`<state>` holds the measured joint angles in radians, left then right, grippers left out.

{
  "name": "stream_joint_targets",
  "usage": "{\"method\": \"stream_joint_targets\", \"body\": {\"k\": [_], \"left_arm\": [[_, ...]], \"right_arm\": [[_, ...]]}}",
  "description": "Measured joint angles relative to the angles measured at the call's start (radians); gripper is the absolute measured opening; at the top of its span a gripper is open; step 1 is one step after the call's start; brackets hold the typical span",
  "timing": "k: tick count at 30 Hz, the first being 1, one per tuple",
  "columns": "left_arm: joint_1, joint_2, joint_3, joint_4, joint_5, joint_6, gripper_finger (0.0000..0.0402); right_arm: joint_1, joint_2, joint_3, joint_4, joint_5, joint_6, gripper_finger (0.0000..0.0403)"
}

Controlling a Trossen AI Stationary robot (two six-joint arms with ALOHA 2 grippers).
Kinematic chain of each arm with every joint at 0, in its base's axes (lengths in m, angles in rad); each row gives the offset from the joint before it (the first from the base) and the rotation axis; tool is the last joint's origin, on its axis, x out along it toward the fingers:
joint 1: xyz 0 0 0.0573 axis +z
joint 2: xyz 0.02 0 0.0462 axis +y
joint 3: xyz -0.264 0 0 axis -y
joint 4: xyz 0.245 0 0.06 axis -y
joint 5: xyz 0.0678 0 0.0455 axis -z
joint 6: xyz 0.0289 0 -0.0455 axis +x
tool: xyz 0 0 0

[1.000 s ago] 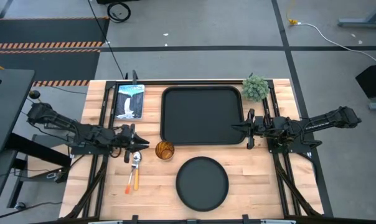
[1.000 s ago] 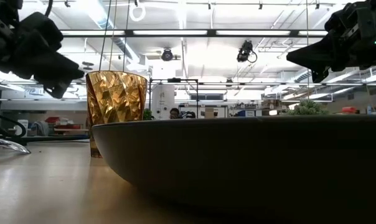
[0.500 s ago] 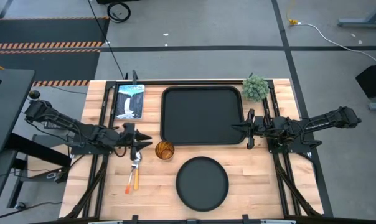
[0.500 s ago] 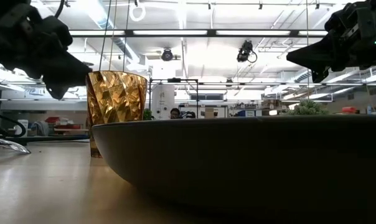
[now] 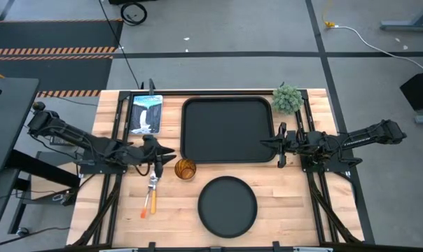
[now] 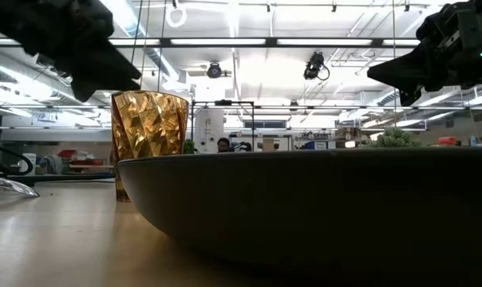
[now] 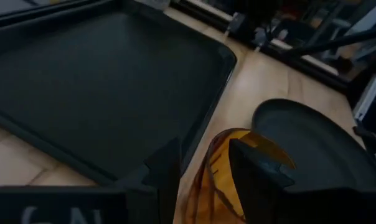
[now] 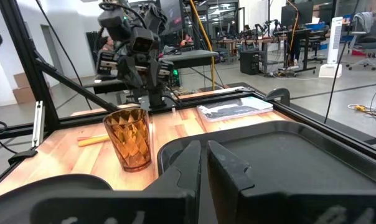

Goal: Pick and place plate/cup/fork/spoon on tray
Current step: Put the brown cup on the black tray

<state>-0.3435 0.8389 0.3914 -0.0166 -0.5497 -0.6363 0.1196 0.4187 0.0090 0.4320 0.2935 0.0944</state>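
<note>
On the tabletop (image 5: 281,210), the plate (image 5: 227,205) sits nearest the front edge, with fork (image 5: 146,204) and spoon (image 5: 153,188) lying off to its left. Just behind, the left gripper (image 5: 167,160) hovers beside the cup (image 5: 185,169), fingers apart (rim glimpsed between them). The right gripper (image 5: 268,144), fingers nearly together, hangs over the empty tray's (image 5: 227,130) right edge.

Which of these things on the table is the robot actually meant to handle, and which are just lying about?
For the job:
large black rectangular tray
round matte black plate
amber translucent cup
orange-handled fork and spoon

Lying about:
fuzzy green plant
picture book
</note>
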Motion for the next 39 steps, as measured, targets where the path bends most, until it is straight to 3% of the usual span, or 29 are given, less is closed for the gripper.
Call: {"method": "stream_joint_targets", "body": {"k": [7, 15, 19, 30, 39], "left_arm": [[0.033, 0.167, 0.149, -0.058, 0.087, -0.014, 0.0152], [0.090, 0.324, 0.351, -0.331, 0.183, -0.026, 0.0235], [0.132, 0.375, 0.438, -0.451, 0.284, -0.024, 0.0258], [0.271, 0.495, 0.507, -0.524, 0.531, 0.108, 0.0243], [0.324, 0.592, 0.508, -0.536, 0.633, 0.200, 0.0225]], "right_arm": [[0.000, 0.000, 0.000, 0.000, 0.000, 0.000, 0.0034], [0.000, 0.000, 0.000, 0.000, 0.000, 0.000, 0.0034], [0.000, 0.000, 0.000, 0.000, 0.000, 0.000, 0.0034], [0.000, 0.000, 0.000, 0.000, 0.000, 0.000, 0.0034], [0.000, 0.000, 0.000, 0.000, 0.000, 0.000, 0.0034]]}}
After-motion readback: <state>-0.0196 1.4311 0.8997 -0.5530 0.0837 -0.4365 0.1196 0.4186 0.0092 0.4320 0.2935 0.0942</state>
